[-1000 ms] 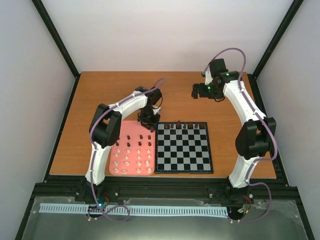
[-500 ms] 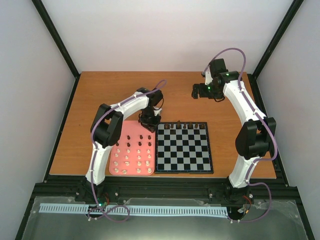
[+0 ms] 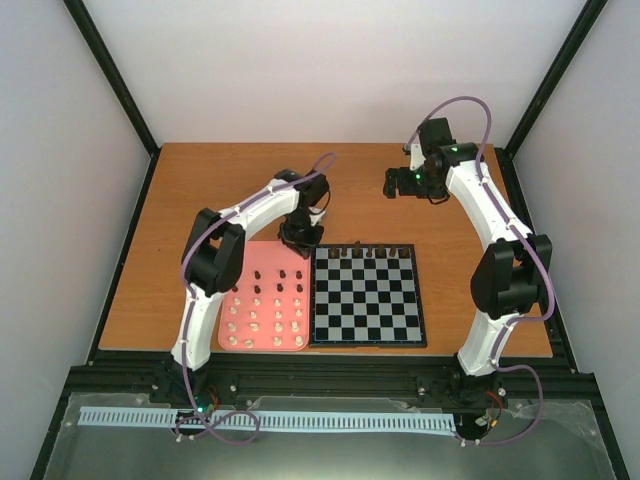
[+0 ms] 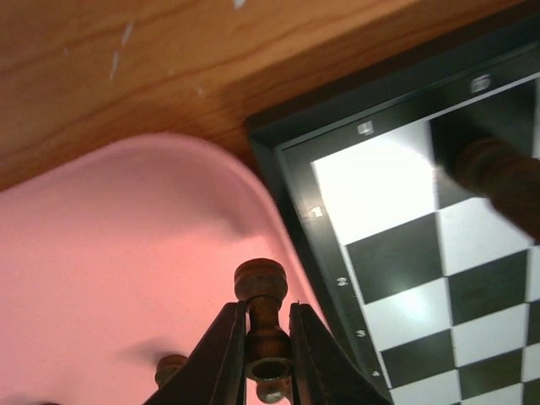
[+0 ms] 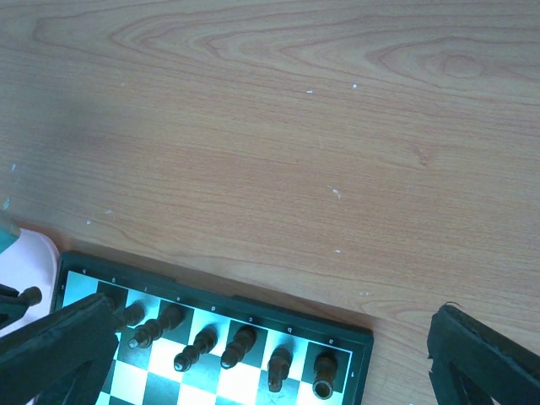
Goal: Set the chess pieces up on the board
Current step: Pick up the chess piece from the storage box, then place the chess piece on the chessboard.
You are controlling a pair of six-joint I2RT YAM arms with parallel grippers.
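Observation:
The board point(image 3: 365, 296) lies right of the pink tray point(image 3: 240, 285). Several dark pieces point(image 3: 358, 247) stand on its far row; they also show in the right wrist view point(image 5: 240, 346). My left gripper point(image 3: 299, 237) hovers over the tray's far right corner by the board's far left corner, shut on a dark brown piece point(image 4: 262, 325). The board's corner square point(image 4: 371, 177) is bare, with a dark piece point(image 4: 498, 173) one square along. My right gripper point(image 3: 392, 182) is high over the bare table beyond the board, its fingers point(image 5: 59, 346) wide apart and empty.
The tray point(image 4: 110, 278) holds several cream pieces point(image 3: 262, 322) in rows and a few dark ones point(image 3: 284, 282). Black frame posts stand at the table's far corners, and white walls enclose the cell.
My left gripper has moved slightly up and toward the board's far left corner with the dark piece in it. The right arm has stayed still.

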